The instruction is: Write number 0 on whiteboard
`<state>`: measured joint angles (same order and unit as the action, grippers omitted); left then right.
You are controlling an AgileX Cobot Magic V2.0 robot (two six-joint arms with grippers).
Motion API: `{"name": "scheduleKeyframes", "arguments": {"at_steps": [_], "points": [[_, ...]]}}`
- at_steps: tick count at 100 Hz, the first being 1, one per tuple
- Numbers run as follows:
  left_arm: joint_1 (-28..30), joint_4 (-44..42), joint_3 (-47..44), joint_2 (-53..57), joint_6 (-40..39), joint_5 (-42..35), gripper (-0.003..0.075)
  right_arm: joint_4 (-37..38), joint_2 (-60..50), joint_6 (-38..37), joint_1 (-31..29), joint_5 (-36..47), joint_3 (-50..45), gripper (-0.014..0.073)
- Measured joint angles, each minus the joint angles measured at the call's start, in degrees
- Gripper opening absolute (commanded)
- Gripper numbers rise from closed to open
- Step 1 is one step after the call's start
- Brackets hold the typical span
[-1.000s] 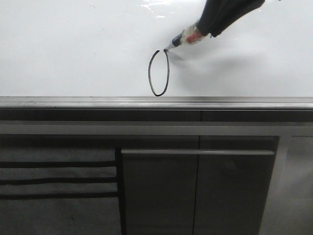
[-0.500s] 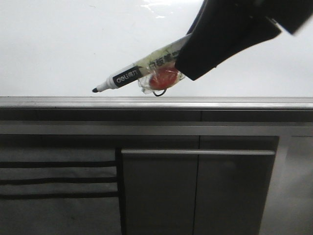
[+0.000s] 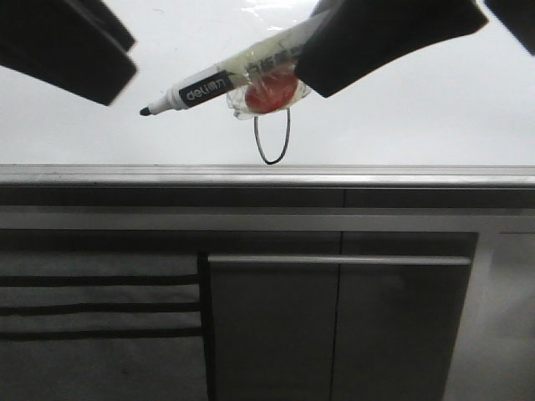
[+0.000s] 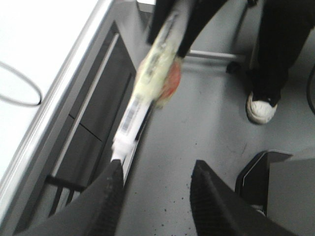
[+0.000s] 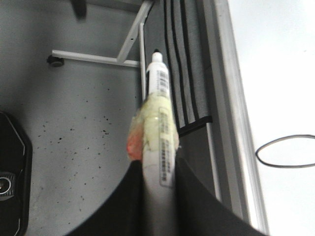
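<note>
The whiteboard point(image 3: 100, 134) fills the upper front view, with a grey edge strip below it. The number 0 point(image 3: 272, 149) is a thin black oval; its top is hidden behind the marker. My right gripper point(image 3: 368, 42) is shut on the white marker point(image 3: 209, 83), which has a red lump taped to it point(image 3: 269, 92) and its black tip pointing left. In the right wrist view the marker point(image 5: 158, 113) stands between the jaws of that gripper point(image 5: 158, 162), with the 0 point(image 5: 288, 150) to one side. My left gripper point(image 3: 75, 50) is open and empty point(image 4: 157, 167), close to the marker's tip point(image 4: 123, 142).
Dark grey cabinet panels with a long handle point(image 3: 334, 260) stand below the board. In the left wrist view a person's leg and white shoe point(image 4: 261, 109) stand on the grey floor. A wheeled metal frame point(image 5: 98, 57) is on the floor.
My right gripper has pulled the marker off the board, towards the camera and then up and left. My left gripper has come into the front view at the upper left.
</note>
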<state>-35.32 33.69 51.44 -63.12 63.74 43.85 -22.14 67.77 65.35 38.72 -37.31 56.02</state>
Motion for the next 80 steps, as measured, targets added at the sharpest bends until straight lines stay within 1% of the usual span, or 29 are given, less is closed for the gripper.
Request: {"name": "scheduleKeyframes", "arguments": {"at_steps": [12,30,50,60,73,80], "points": [[-2.3,-1.7,3.3,-5.7,0.1,-1.8,0.0295,0.0,0.0,0.1,0.0,0.5,0.0,-0.0013],[-2.4,-3.4,7.2,-12.0,0.1,-2.9,0.0295,0.1,0.0,0.1,0.0,0.6,-0.1,-0.0013],[-2.5,-4.8,7.7,-13.7,0.1,-2.9,0.0287,0.2,0.0,0.2,0.0,0.6,-0.1,-0.0013],[-2.5,-4.9,7.9,-13.7,0.1,-2.9,0.0230,0.2,0.0,0.2,0.0,0.6,-0.1,-0.0013],[-2.5,-4.9,7.9,-13.7,0.3,-2.7,0.0125,0.2,0.0,0.2,0.0,0.6,-0.1,-0.0008],[-2.7,-4.9,7.9,-13.7,0.3,-2.3,0.0077,0.2,0.0,0.2,0.0,0.6,-0.1,0.0034]]}}
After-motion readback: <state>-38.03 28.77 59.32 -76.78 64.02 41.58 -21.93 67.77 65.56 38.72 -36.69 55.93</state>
